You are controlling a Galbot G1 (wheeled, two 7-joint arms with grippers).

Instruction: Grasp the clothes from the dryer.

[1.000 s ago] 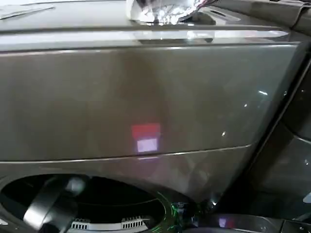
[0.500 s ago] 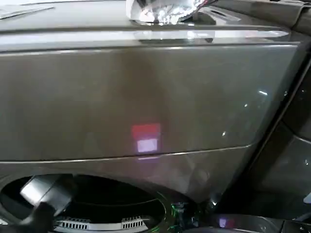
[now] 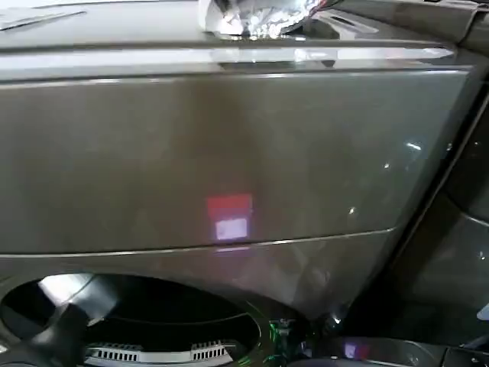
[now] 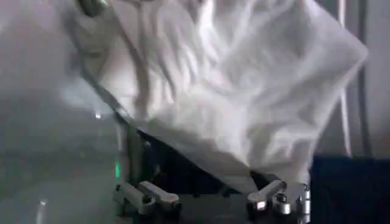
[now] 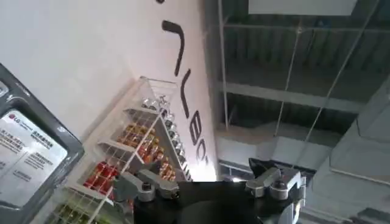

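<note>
Step in hand, as judged: the reach-in, just short of the grasp.

Found at the left of the dryer (image 3: 229,153), low on its front: the porthole (image 3: 153,306), open, with the left arm (image 3: 53,336) passing through the rim into the drum.

Inside the dryer, ahead of the left gripper (image 4: 210,199): the clothes. Pale garment (image 4: 244,91) bunched and hanging, its lowest fold dipping toward the space between the fingers (image 4: 146,198). Fingers set wide apart, clamped on nothing; contact with the fold not confirmable. Dark garment (image 4: 350,189) lying lower in the drum, just beside the pale one.

Farther right, outside the dryer: the right gripper (image 5: 210,185), idle and empty, fingers spread, aimed away from the machine toward a wire shelf (image 5: 134,152) of bottles and the ceiling.

Next move, as judged — advance a little deeper into the drum so that a thick fold sits fully between the fingers, then close and draw back through the porthole. Advisable to take a gathered bunch, not a thin edge — loose fabric likely to slip. Dark garment likely to need a separate grasp.
</note>
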